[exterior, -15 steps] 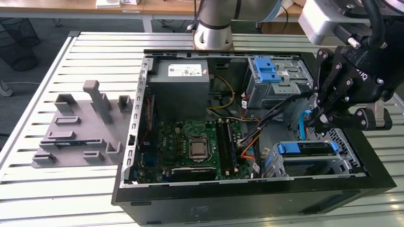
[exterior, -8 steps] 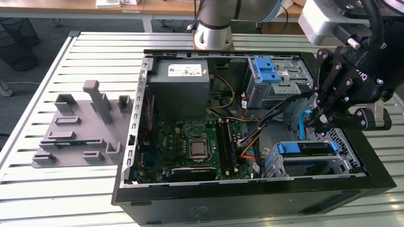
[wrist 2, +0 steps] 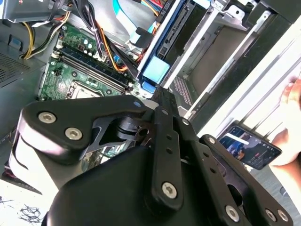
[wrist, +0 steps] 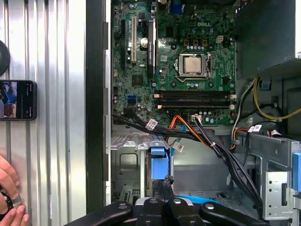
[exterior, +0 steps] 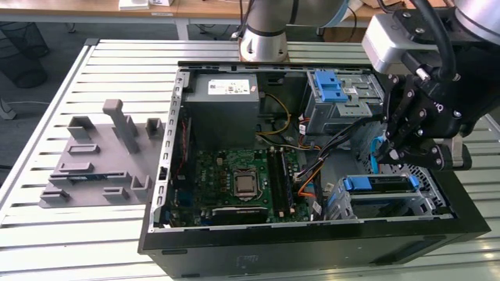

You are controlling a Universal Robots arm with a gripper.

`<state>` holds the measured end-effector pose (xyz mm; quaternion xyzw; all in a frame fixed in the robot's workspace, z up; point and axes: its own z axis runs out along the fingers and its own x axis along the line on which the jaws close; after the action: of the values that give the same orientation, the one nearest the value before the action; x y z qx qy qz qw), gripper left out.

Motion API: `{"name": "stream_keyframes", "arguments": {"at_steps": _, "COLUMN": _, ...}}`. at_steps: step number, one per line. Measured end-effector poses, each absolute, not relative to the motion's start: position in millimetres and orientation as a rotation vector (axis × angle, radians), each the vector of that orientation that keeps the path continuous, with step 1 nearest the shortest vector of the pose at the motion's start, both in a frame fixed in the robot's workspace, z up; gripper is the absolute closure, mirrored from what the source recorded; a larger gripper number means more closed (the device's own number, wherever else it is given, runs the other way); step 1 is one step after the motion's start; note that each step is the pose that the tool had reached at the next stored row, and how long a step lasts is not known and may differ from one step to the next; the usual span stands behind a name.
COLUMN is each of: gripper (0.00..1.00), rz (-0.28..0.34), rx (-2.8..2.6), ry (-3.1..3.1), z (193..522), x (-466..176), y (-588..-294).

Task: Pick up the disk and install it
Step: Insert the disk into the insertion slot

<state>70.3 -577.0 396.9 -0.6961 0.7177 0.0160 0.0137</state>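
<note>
Disk (exterior: 378, 147) sits in the bay below the shut hand.

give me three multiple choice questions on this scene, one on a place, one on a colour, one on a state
1. Where does the grey fixture lie?
A) inside the case
B) on the slatted table, at the exterior view's left of the computer case
C) on a chair

2. What colour is the drive cage latch?
A) red
B) yellow
C) blue

3. The computer case is
A) open
B) closed by a panel
C) wrapped in plastic

Answers: 1 B, it sits on the slats beside the case's wall. 2 C, it is bright blue against grey metal. 3 A, the motherboard lies exposed.
</note>
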Motion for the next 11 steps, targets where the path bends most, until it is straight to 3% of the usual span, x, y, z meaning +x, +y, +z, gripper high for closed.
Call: {"name": "stream_keyframes", "arguments": {"at_steps": 11, "gripper": 0.89, "rz": 0.05, "rx": -2.168, "ry": 2.235, "z": 383.4, "x": 70.2, "y": -577.0}}
